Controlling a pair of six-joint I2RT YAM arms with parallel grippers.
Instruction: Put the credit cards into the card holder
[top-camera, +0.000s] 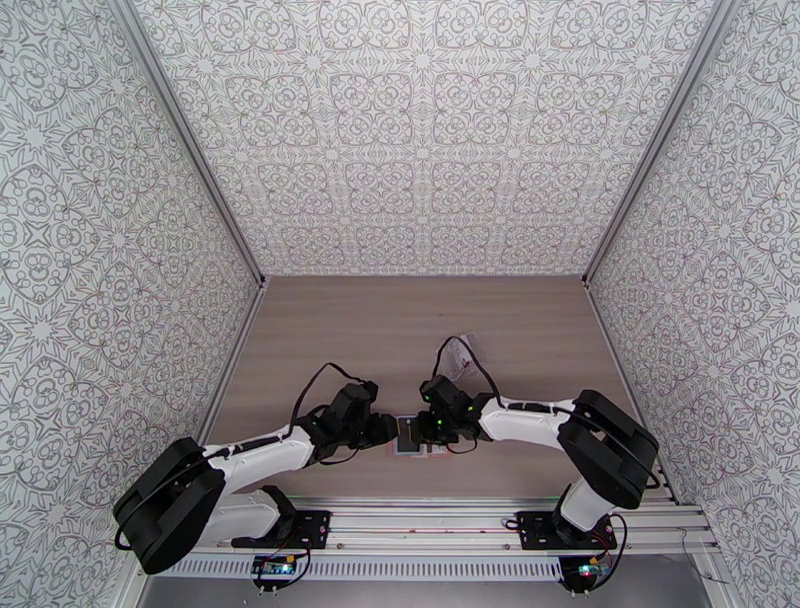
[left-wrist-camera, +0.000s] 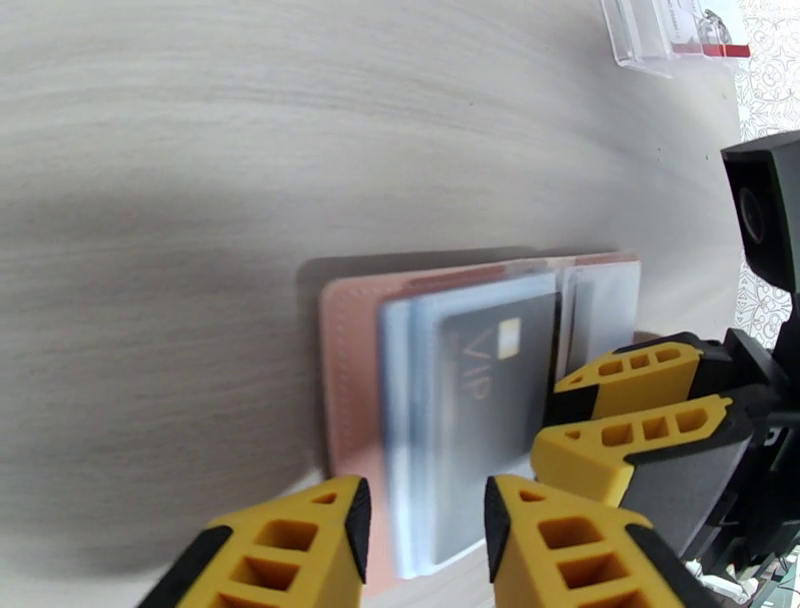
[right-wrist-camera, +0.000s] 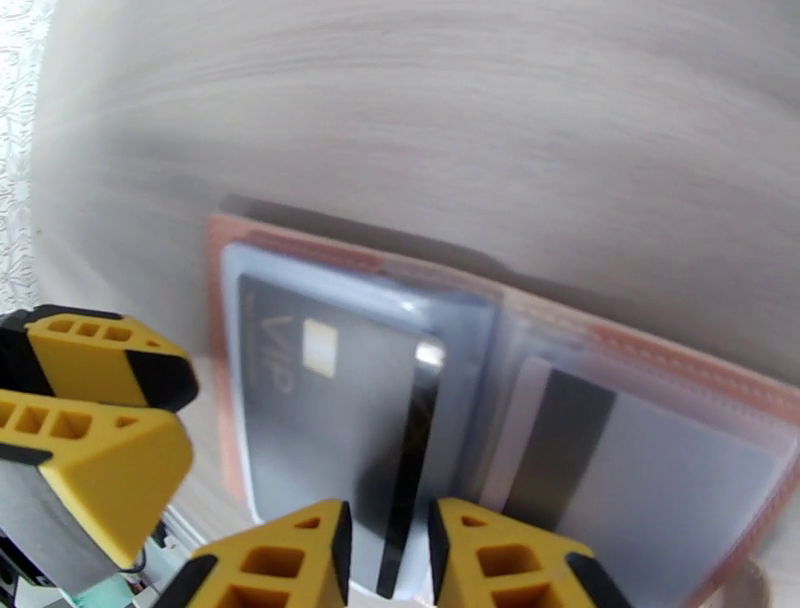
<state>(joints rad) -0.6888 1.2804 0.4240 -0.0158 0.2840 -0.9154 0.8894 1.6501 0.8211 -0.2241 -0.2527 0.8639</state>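
You'd got the VIP card (right-wrist-camera: 320, 400) pocketed in the open card holder (left-wrist-camera: 350, 400) on the worktop (top-camera: 400, 320) btwn the arms, striped card (right-wrist-camera: 400, 470) partway in, right claw (right-wrist-camera: 388, 530) narrow round its end (grip unclear), left claw (left-wrist-camera: 425, 510) half-open over the card holder's edge; clear pouch (left-wrist-camera: 660, 30) prob. held more.

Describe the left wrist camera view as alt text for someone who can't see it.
An open pinkish card holder lies on a pale wooden table, a dark VIP card in its clear pocket. The left tool straddles the holder's bottom edge; the right tool is at its right side. A clear plastic pouch lies at top right.
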